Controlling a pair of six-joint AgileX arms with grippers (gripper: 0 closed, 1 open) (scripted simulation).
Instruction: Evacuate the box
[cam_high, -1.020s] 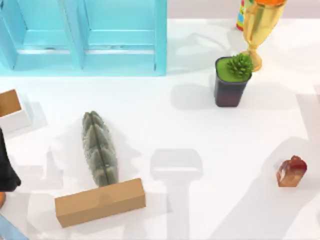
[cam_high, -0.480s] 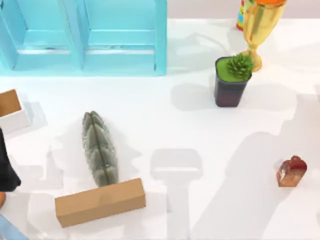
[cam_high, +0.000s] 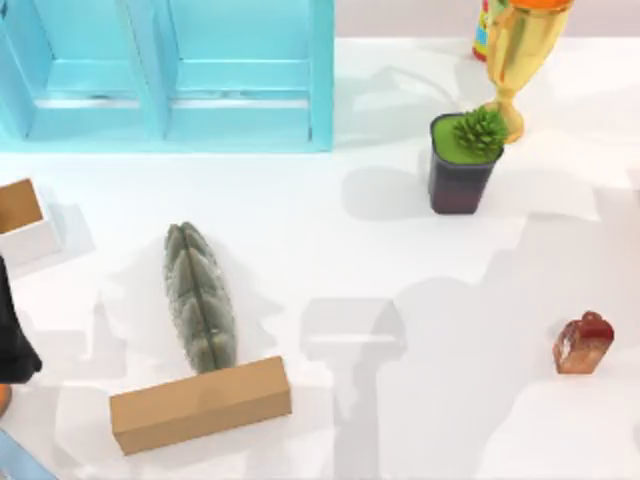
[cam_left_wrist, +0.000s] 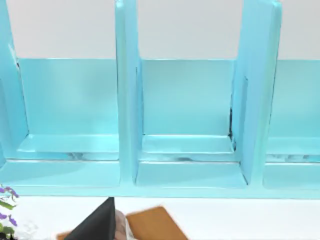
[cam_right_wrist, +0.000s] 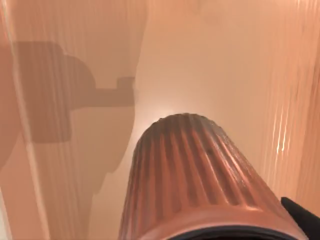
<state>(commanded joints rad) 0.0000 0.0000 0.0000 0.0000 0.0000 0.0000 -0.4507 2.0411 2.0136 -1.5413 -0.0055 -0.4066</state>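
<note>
A ribbed cylinder (cam_right_wrist: 200, 185) is sitting close under the right wrist camera — possibly held; I cannot tell either gripper's finger state.

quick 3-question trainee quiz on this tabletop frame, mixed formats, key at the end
1. True or false: the long grey-green ribbed object touches the tan rectangular cardboard block at its near end.
2. Multiple choice: what stands right next to the green succulent in the dark square pot? A) the small red-brown translucent object B) the gold trophy cup C) the small white open box with a brown inside
3. Fill in: the light blue shelf unit runs along the table's far edge on the top view's ____ side.

Key: 1 true. 2 B, the gold trophy cup; the small red-brown translucent object and the small white open box lie well apart from it. 3 left.
</note>
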